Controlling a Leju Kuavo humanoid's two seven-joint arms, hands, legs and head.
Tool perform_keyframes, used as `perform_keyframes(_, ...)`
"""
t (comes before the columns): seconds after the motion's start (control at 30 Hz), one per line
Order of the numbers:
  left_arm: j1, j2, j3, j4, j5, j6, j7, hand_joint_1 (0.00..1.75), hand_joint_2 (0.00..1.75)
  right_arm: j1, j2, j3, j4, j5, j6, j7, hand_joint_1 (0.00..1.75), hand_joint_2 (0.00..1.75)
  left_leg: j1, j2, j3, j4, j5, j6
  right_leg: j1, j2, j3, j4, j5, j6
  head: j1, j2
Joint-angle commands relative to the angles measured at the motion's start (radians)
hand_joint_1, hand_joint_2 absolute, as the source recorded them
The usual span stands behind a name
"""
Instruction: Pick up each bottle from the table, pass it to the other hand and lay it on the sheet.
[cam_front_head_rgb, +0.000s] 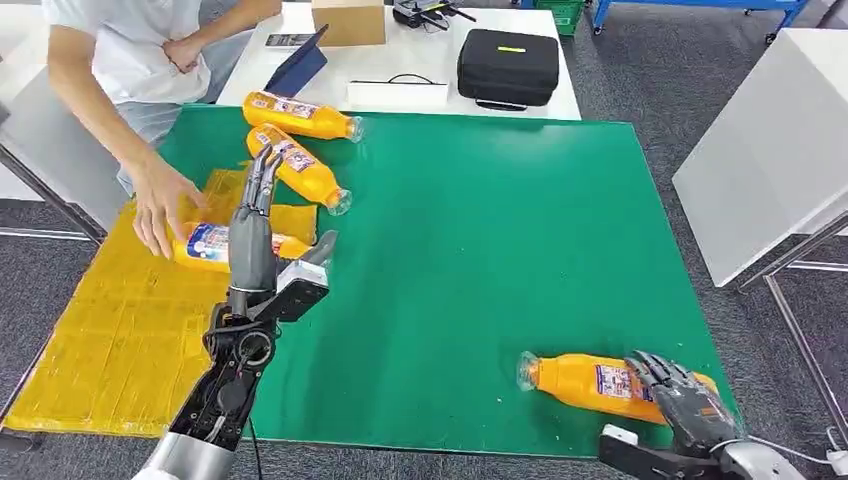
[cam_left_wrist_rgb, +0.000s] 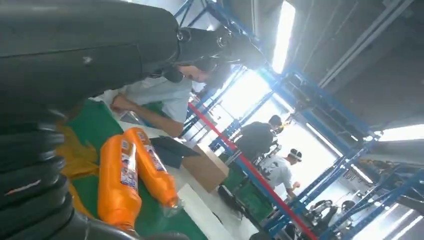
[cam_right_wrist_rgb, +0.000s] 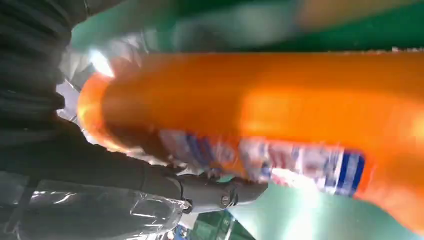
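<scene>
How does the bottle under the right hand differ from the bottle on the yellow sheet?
The bottle under the right hand lies on the green mat near the front edge, the right hand over its base. The bottle on the yellow sheet lies on the yellow sheet, touched by a person's hand, partly hidden by the left hand. Both are orange, labelled and lying flat.

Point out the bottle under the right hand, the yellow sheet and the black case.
bottle (cam_front_head_rgb: 575, 383), head view, orange body near the neck
yellow sheet (cam_front_head_rgb: 100, 340), head view, bare middle
black case (cam_front_head_rgb: 508, 65), head view, lid
</scene>
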Motion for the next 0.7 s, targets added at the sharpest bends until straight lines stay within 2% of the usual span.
perform_keyframes(0.03,0.014,0.035,-0.065,0.006,0.001,0.013,-0.002,0.0,1.75,-0.207,0.092,0.101,0.38,0.017,-0.033,0.001,0.0,1.75,0.002,0.003,0.007,-0.001,-0.002,-0.002,0.002,0.002,0.006,-0.003,0.0,-0.003,0.0,0.0)
perform_keyframes(0.07,0.014,0.035,-0.065,0.006,0.001,0.013,-0.002,0.0,1.75,-0.207,0.092,0.101,0.38,0.017,-0.033,0.001,0.0,1.75,0.003,0.003,0.007,-0.001,-0.002,-0.002,0.003,0.003,0.006,-0.003,0.0,-0.003,0.0,0.0)
perform_keyframes(0.1,0.011,0.037,-0.063,0.013,0.009,0.016,0.0,0.0,1.75,-0.224,0.102,0.098,0.405,0.022,-0.046,0.002,1.73,1.75,0.003,0.004,0.011,-0.001,-0.004,-0.003,0.003,0.002,0.01,-0.003,-0.002,-0.004,0.0,0.0)
perform_keyframes(0.13,0.012,0.038,-0.06,0.015,0.012,0.016,0.001,0.0,1.75,-0.233,0.104,0.096,0.411,0.027,-0.057,0.002,1.66,1.75,0.003,0.005,0.01,-0.001,-0.003,-0.003,0.003,0.002,0.009,-0.003,-0.001,-0.004,0.0,0.0)
perform_keyframes(0.17,0.014,0.039,-0.057,0.016,0.013,0.016,0.002,0.0,1.75,-0.249,0.107,0.094,0.424,0.029,-0.056,0.002,1.75,1.75,0.002,0.005,0.009,-0.001,-0.002,-0.003,0.003,0.002,0.009,-0.002,-0.002,-0.004,0.0,0.0)
perform_keyframes(0.2,0.018,0.04,-0.054,0.017,0.015,0.017,0.003,0.0,1.75,-0.261,0.109,0.093,0.432,0.029,-0.052,0.002,1.75,1.75,0.003,0.006,0.014,-0.001,-0.005,-0.005,0.003,0.002,0.013,-0.002,-0.003,-0.005,0.0,0.0)
perform_keyframes(0.4,0.027,0.039,-0.049,0.02,0.02,0.014,0.001,0.0,1.75,-0.29,0.128,0.074,0.441,0.031,-0.084,-0.004,1.75,1.75,0.002,0.004,0.013,-0.001,-0.004,-0.001,0.002,0.001,0.012,-0.002,-0.003,-0.003,0.0,0.0)
perform_keyframes(0.5,0.031,0.037,-0.05,0.012,0.023,0.009,0.001,0.0,1.75,-0.315,0.162,0.059,0.438,0.025,-0.12,-0.003,1.75,1.75,0.002,0.006,0.015,-0.001,-0.005,-0.001,0.003,0.002,0.014,-0.002,-0.004,-0.004,0.0,0.0)
perform_keyframes(0.53,0.031,0.035,-0.051,0.004,0.045,-0.007,-0.001,0.0,1.75,-0.324,0.193,0.032,0.427,0.0,-0.166,-0.004,1.75,1.75,0.002,0.006,0.014,-0.001,-0.004,-0.001,0.002,0.003,0.013,-0.002,-0.003,-0.004,0.0,0.0)
perform_keyframes(0.7,0.03,0.035,-0.052,-0.002,0.046,-0.008,0.0,0.0,1.75,-0.335,0.2,0.037,0.423,0.001,-0.164,-0.002,1.75,1.75,0.002,0.005,0.014,0.0,-0.004,-0.003,0.002,0.002,0.013,-0.001,-0.003,-0.006,0.0,0.0)
